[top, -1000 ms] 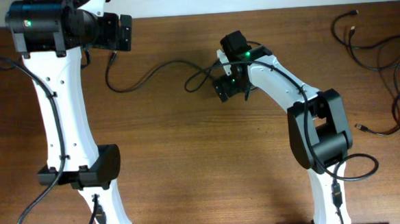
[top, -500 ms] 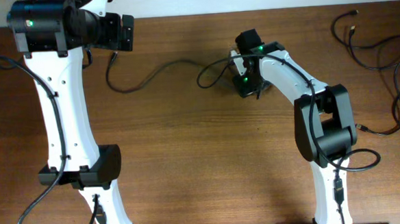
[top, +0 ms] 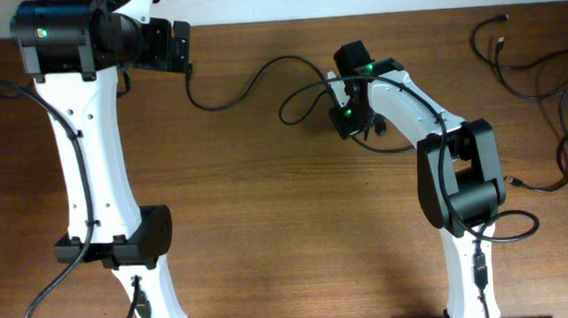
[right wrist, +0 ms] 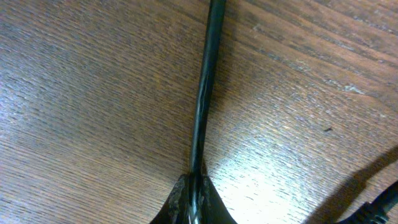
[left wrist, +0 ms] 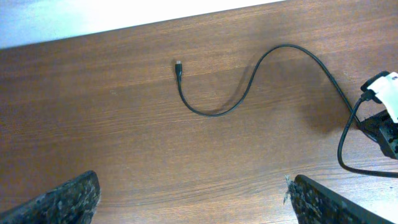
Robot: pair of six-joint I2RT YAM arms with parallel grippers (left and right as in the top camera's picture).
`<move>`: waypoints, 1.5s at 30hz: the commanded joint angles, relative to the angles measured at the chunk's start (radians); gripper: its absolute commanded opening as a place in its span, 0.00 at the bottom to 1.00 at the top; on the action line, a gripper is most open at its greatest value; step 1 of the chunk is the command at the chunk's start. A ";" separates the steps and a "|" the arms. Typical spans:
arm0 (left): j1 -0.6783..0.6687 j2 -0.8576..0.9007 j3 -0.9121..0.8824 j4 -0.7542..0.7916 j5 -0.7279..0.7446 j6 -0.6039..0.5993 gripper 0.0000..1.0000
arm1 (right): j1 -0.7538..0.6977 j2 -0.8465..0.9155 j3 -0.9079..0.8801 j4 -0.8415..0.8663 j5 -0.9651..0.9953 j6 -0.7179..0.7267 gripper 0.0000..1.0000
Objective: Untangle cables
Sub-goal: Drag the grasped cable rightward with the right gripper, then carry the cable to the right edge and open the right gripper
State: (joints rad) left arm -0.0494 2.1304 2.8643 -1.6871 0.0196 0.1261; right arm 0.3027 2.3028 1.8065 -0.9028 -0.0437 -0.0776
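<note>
One thin black cable [top: 251, 78] runs across the back of the wooden table, from its free plug end [left wrist: 178, 63] near my left arm, through a bend [top: 296, 102], to my right gripper [top: 346, 123]. The right wrist view shows that gripper [right wrist: 196, 190] shut on the cable [right wrist: 204, 93], which leads straight away from the fingertips just above the wood. My left gripper [top: 173, 48] hangs at the back left, wide open [left wrist: 199, 208] with bare table between its fingers. The plug lies a little beyond it.
More loose black cables [top: 537, 68] lie spread at the back right corner, with a plug end [top: 512, 180] near the right arm's base. The table's back edge [top: 257, 22] meets a white wall right behind the left gripper.
My right gripper moved a little to the right and shut on the cable. The cable's free end and its bend were dragged to the right, toward the right gripper. The left arm stayed still.
</note>
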 commanded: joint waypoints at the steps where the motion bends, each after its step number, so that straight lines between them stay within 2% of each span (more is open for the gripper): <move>1: -0.003 -0.002 0.018 -0.001 0.011 -0.005 0.99 | -0.011 -0.108 0.051 -0.002 -0.006 0.015 0.04; 16: -0.003 -0.002 0.018 -0.001 0.011 -0.005 0.99 | -0.158 -0.608 0.069 -0.106 0.003 0.015 0.04; 23: -0.003 -0.002 0.016 -0.001 0.011 -0.005 0.99 | -0.389 -0.874 0.069 -0.286 0.008 0.035 0.04; 29: -0.003 -0.002 0.016 0.003 0.011 0.002 0.99 | -0.563 -0.956 0.069 -0.430 0.064 0.057 0.04; 37: -0.003 -0.002 0.016 0.003 0.011 0.006 0.99 | -0.708 -1.068 0.069 -0.460 0.134 0.060 0.04; 45: -0.003 -0.002 0.016 0.002 0.011 0.006 0.99 | -0.742 -1.133 0.069 -0.483 0.055 0.060 0.04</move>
State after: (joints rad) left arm -0.0494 2.1300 2.8643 -1.6867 0.0200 0.1265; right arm -0.4343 1.1664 1.8668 -1.3804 0.0475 -0.0265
